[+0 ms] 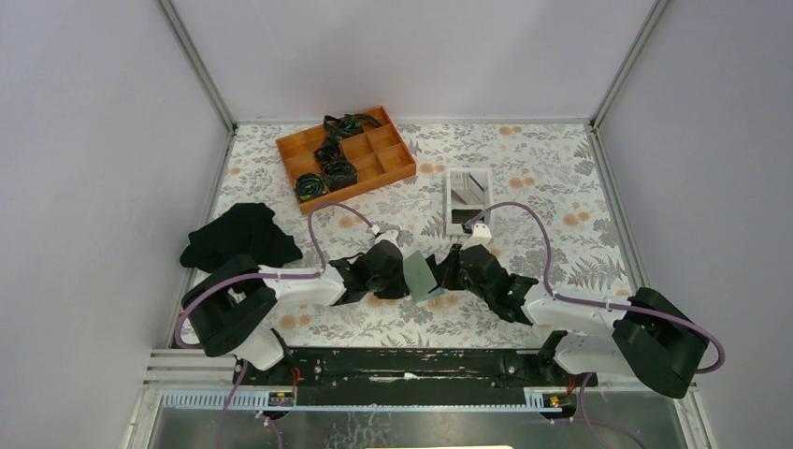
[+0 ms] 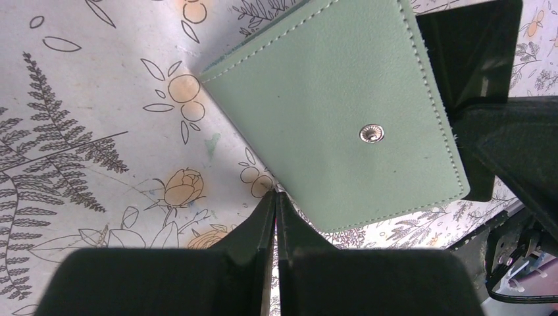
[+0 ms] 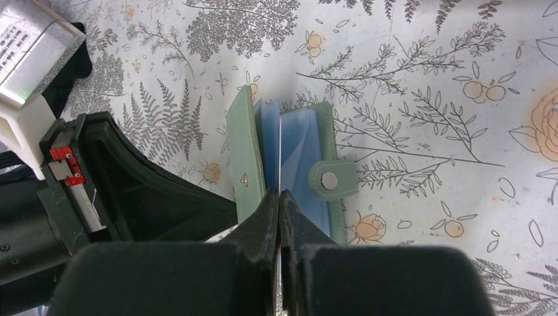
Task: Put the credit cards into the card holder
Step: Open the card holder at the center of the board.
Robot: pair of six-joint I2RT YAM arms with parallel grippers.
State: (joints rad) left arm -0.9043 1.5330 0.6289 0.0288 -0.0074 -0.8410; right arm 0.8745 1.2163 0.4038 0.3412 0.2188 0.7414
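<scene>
The sage-green card holder (image 1: 421, 276) stands open on edge at the table's middle, between both grippers. In the right wrist view its two flaps (image 3: 245, 155) spread around a blue lining, with a snap tab (image 3: 329, 179) on the right flap. My right gripper (image 3: 279, 194) is shut on a thin credit card (image 3: 280, 155), seen edge-on and reaching down between the flaps. My left gripper (image 2: 276, 195) is shut, its tips against the lower edge of the holder's outer face (image 2: 342, 112); nothing shows between them. More credit cards (image 1: 465, 196), grey and black, lie in the white tray (image 1: 448, 198).
An orange compartment box (image 1: 397, 161) with dark coiled items sits at the back left. A black cloth (image 1: 238, 238) lies at the left beside the left arm. The patterned table is walled on three sides.
</scene>
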